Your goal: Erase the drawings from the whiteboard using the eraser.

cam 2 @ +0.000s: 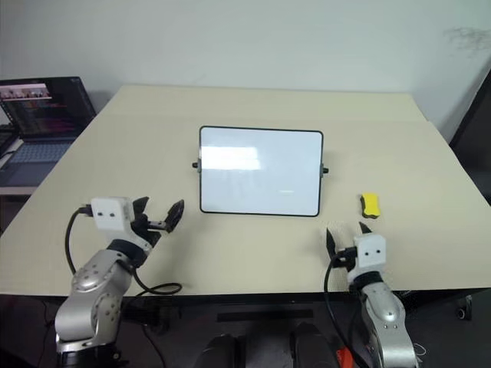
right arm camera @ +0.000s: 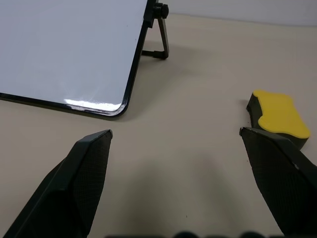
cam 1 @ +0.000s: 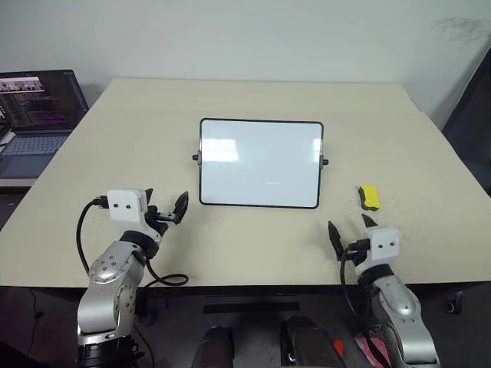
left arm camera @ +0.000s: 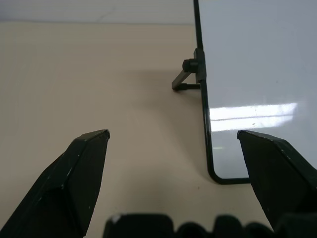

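While both pincers, left and right, stand apart and empty, I judge erasing finished: whiteboard looks clean, eraser rests on the worktop beside it; next, withdraw.

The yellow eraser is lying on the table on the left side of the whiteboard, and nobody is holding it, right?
Not quite. The eraser lies on the table to the right of the whiteboard, not the left, as the left eye view shows. Nothing is holding it: it sits just beyond the open right gripper.
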Robot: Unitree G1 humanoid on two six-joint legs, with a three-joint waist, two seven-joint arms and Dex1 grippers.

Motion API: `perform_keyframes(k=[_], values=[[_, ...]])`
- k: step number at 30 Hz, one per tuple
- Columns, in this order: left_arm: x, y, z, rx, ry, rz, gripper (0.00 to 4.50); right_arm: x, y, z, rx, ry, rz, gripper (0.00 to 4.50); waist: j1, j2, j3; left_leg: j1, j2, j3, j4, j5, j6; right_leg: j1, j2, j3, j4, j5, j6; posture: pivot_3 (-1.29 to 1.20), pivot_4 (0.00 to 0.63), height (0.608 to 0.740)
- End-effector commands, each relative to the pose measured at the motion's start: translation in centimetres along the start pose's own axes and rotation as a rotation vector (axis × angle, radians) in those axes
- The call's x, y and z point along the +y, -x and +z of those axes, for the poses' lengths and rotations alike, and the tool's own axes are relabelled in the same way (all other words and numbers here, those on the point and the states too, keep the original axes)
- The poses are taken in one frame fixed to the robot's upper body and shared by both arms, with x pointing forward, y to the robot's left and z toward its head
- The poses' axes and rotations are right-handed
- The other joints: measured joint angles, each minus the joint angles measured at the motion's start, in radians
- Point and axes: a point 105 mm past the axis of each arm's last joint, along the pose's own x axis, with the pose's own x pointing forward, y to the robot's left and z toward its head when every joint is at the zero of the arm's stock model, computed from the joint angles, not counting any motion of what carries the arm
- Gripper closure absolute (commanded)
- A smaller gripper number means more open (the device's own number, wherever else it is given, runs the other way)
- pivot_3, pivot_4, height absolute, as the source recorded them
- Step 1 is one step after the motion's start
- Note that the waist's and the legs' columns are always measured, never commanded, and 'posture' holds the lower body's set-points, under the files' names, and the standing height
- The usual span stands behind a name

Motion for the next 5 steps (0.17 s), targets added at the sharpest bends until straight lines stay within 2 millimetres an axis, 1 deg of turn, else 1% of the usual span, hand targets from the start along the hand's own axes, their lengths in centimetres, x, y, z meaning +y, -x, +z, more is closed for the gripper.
perform_keyframes(k=[1,5], values=[[-0.15,-0.01,1.64,-0.072,-0.017,0.010,0.00,-0.35,0.10,2.40,-0.090,0.031,0.000,0.03,-0.001,0.000,0.000,0.000,0.000,0.000,0.000,0.000,0.000,0.000,0.000,0.000,0.000,0.000,0.000,0.00,0.150,0.740],[-0.24,0.03,1.58,-0.082,-0.017,0.029,0.00,-0.93,0.08,2.76,-0.093,0.047,-0.004,0.03,-0.001,0.000,0.000,-0.001,-0.001,0.001,0.000,0.000,0.000,0.000,-0.001,0.001,-0.003,0.000,0.000,0.00,0.150,0.740]])
